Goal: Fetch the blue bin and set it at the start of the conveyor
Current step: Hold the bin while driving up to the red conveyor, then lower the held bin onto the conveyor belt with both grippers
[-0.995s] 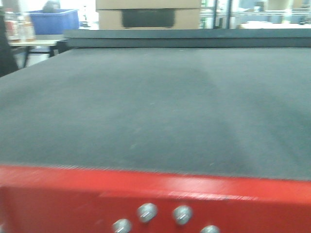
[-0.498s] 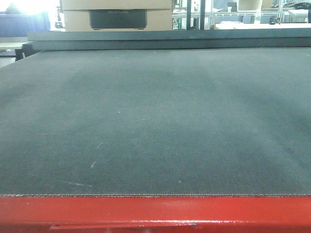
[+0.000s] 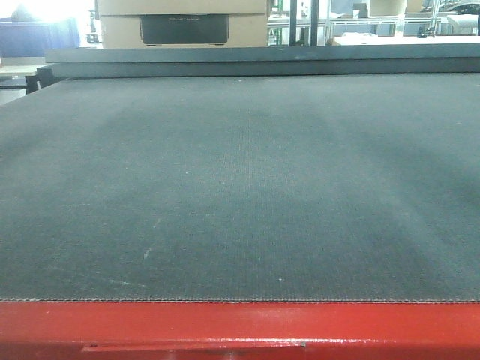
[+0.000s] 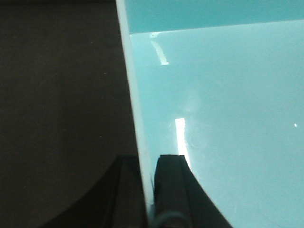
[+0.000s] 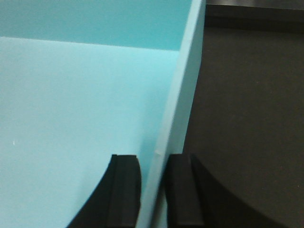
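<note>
The blue bin (image 4: 228, 118) is a light cyan tub and fills most of both wrist views; it does not show in the front view. My left gripper (image 4: 146, 160) is shut on the bin's left wall, one finger inside and one outside. My right gripper (image 5: 154, 160) is shut on the bin's right wall (image 5: 183, 95) in the same way. Dark belt shows outside the bin in the left wrist view (image 4: 57, 95) and in the right wrist view (image 5: 247, 118). In the front view the conveyor start (image 3: 240, 187) is a wide dark grey belt with a red frame (image 3: 240, 330) along the near edge.
A cardboard box (image 3: 184, 22) stands beyond the belt's far end. A dark blue bin (image 3: 37, 37) sits on a table at the far left. Metal shelving (image 3: 375, 19) stands at the back right. A raised dark rail (image 3: 262, 60) crosses the belt's far end.
The front view has shifted: the red frame sank lower in the frame, its silver buttons dropped out of view, and the background slid left. Little has changed in the last half second.
</note>
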